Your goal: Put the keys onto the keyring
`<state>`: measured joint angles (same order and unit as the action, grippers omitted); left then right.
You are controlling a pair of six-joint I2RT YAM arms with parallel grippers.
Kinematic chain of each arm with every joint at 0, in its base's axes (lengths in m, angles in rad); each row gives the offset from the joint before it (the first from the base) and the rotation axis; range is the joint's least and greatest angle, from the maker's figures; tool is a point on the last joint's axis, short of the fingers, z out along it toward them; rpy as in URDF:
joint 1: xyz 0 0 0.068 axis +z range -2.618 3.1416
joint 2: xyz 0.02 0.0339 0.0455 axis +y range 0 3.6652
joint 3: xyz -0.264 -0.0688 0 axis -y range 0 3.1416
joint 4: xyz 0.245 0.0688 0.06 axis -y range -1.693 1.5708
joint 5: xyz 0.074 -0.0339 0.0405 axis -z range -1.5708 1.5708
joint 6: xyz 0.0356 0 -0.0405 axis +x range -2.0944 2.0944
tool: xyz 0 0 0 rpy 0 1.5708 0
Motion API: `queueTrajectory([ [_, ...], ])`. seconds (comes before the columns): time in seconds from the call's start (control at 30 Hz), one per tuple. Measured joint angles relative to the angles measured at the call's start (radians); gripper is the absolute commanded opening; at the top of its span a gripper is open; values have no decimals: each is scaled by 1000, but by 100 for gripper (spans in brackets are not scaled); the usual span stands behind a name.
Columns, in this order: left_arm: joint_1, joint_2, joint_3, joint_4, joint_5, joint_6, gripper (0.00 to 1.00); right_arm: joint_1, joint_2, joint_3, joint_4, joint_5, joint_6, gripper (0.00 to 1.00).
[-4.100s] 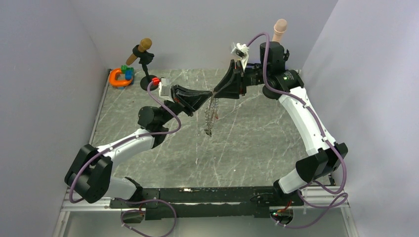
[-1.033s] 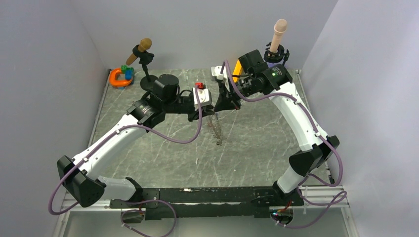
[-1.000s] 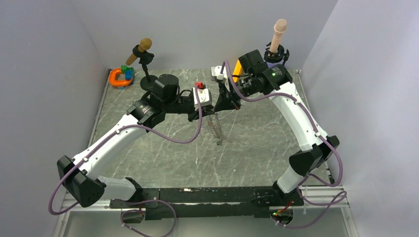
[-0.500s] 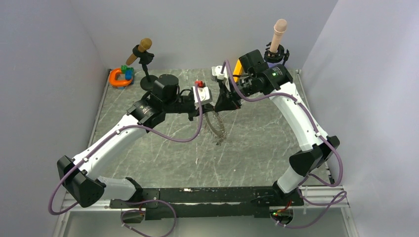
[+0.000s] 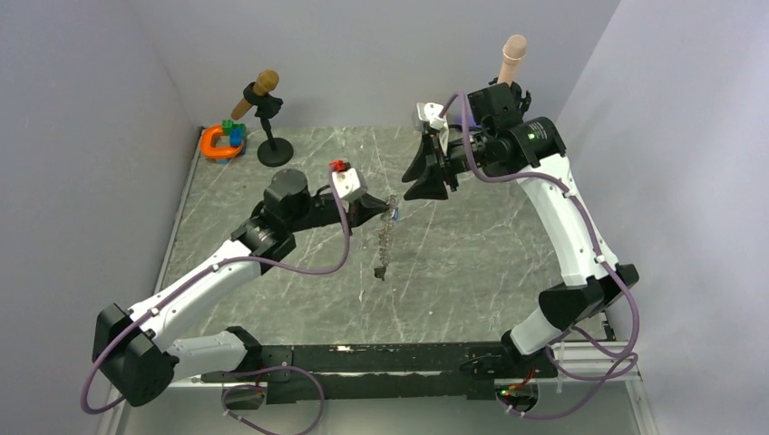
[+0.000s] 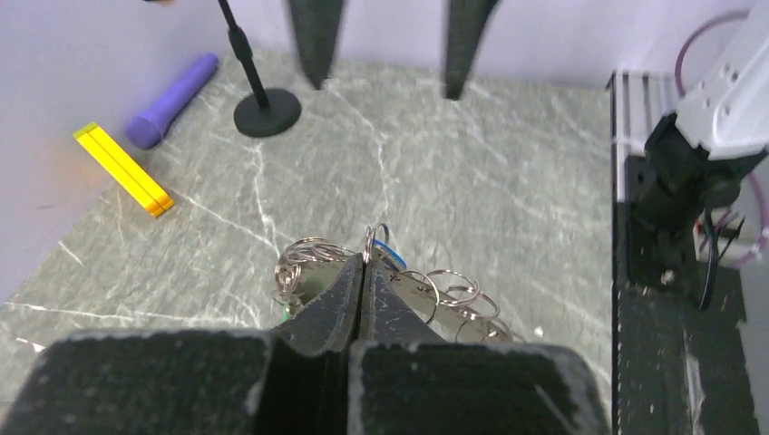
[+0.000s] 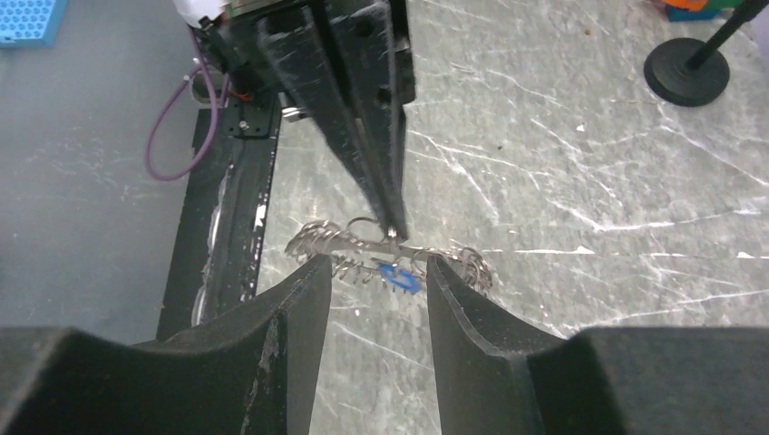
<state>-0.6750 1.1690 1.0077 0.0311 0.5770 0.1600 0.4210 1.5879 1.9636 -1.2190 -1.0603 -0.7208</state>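
Observation:
The keyring (image 5: 384,243) hangs as a limp grey chain of small loops from my left gripper (image 5: 388,211), above the middle of the table. In the left wrist view, that gripper (image 6: 365,261) is shut on one small loop of the keyring (image 6: 449,292), with a blue key (image 6: 392,255) just behind the fingertips. My right gripper (image 5: 424,174) is open, behind and to the right of the ring and clear of it. Its wrist view shows the keyring (image 7: 319,237) and the blue key (image 7: 399,276) just beyond its spread fingertips (image 7: 313,272).
An orange C-shaped toy (image 5: 218,142) and a black stand (image 5: 272,145) are at the back left. A second stand with a beige top (image 5: 512,59) is at the back right. A yellow block (image 6: 122,169) and a purple cylinder (image 6: 172,100) lie near the wall.
My right gripper opened, let go of the keyring and drew back to the right. My left gripper shut on the ring and carried it slightly left and toward the front.

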Motion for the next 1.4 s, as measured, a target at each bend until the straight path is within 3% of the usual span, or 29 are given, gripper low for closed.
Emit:
queueTrajectory([
  [0.33,40,-2,-291,719,-61,-474,0,2,-80,-110,79,-50,50,46],
  [0.63,42,119,-323,1142,-107,-712,0,-25,-80,-114,211,-72,187,43],
  [1.1,42,131,-323,1206,-106,-741,0,-56,-83,-161,383,-76,390,37],
  [1.4,42,131,-317,1204,-106,-740,0,-45,-83,-175,391,-76,407,34],
])
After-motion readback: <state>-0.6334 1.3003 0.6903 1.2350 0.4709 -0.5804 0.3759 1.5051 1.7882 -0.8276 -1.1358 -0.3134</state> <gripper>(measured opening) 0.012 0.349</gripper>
